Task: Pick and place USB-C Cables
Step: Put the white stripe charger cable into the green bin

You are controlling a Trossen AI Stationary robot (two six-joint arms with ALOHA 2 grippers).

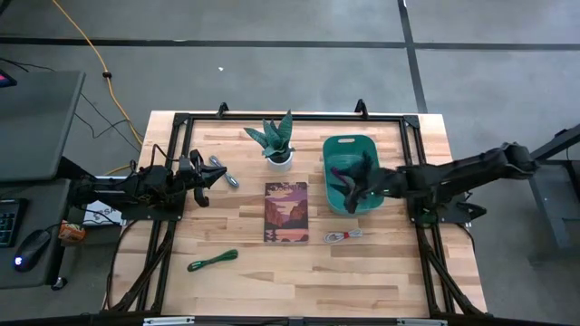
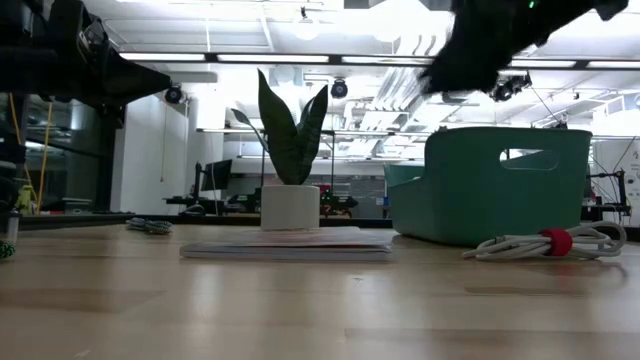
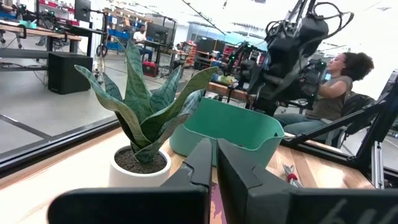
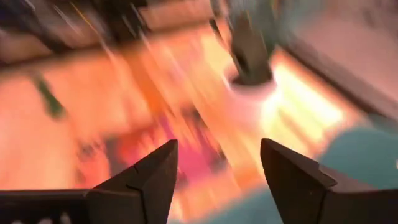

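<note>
Three bundled cables lie on the wooden table: a grey one [image 1: 224,172] [image 2: 148,225] far left, a green one [image 1: 213,261] near left, and a white one with a red tie [image 1: 343,236] [image 2: 550,243] in front of the teal bin [image 1: 337,145] [image 2: 500,185]. My right gripper [image 1: 347,187] [image 4: 217,168] hovers open above the bin, with nothing between its fingers. My left gripper [image 1: 207,178] [image 3: 214,168] waits shut just left of the grey cable, pointing toward the plant and the bin.
A potted snake plant [image 1: 278,145] [image 3: 140,124] stands at the far middle of the table. A picture book [image 1: 286,211] lies flat between the plant and the near edge. A black frame runs along the table's edges. A person [image 3: 339,87] sits beyond the table.
</note>
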